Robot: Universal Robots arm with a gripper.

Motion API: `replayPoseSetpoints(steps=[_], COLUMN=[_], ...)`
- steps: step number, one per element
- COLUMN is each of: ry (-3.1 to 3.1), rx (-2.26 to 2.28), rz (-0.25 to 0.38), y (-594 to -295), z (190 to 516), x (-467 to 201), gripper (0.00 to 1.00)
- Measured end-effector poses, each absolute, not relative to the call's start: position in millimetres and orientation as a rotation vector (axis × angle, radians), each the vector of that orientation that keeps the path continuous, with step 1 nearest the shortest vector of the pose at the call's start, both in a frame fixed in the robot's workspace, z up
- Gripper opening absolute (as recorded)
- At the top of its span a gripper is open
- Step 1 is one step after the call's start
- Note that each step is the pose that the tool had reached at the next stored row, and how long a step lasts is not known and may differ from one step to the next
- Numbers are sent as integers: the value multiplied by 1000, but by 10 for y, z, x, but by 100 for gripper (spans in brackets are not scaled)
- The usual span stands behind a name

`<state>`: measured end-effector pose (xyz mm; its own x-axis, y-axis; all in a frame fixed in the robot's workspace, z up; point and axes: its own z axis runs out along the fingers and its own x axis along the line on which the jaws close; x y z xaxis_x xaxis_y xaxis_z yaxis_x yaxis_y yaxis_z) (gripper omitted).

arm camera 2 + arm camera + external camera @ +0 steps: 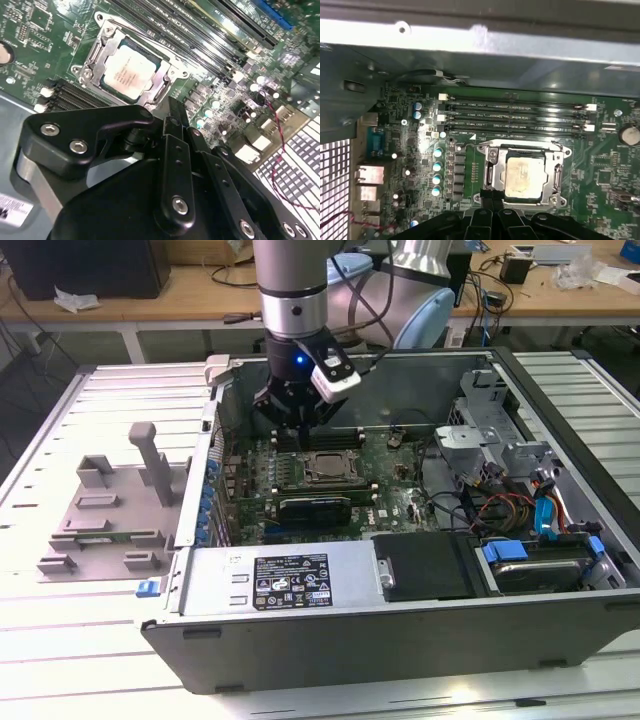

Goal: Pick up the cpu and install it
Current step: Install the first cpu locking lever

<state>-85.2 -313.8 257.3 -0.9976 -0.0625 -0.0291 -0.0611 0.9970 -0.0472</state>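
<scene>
The cpu (325,468) lies flat in the motherboard socket, its silver top (131,70) framed by the metal bracket. In the first wrist view the cpu (524,175) looks pale and square inside that frame. My gripper (300,430) hangs inside the open computer case, just above the board and a little toward the exterior view's left of the socket. Its black fingers (176,130) are pressed together with nothing between them. In the first wrist view the gripper (491,196) ends beside the socket's corner, apart from the cpu.
The computer case (400,630) lies open on a white slatted table. Memory slots (515,117) run beside the socket, and a row of capacitors (437,172) stands near it. Cables and a drive bay (530,560) are at the exterior view's right. A grey fixture (110,510) sits to the left.
</scene>
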Motion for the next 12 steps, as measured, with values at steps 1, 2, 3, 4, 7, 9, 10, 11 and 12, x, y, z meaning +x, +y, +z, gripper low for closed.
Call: replayPoseSetpoints(steps=[1,2,3,4,7,9,10,11,12], ry=[3109,3109,3109,3109,3108,3109,3108,3108,3108], rx=[-96,-96,-96,-96,-96,-96,-96,-96,-96], rz=[-72,-72,-72,-72,-72,-72,-71,-69,-68], y=[-3139,-3139,-3139,-3139,-3138,-3139,-3139,-3139,-3139], z=[2598,2627,2663,2690,2710,2712,2712,2711,2710], x=[-852,-852,-852,-852,-852,-865,-891,-929,-951], gripper=[11,11,11,11,11,11,11,11,11])
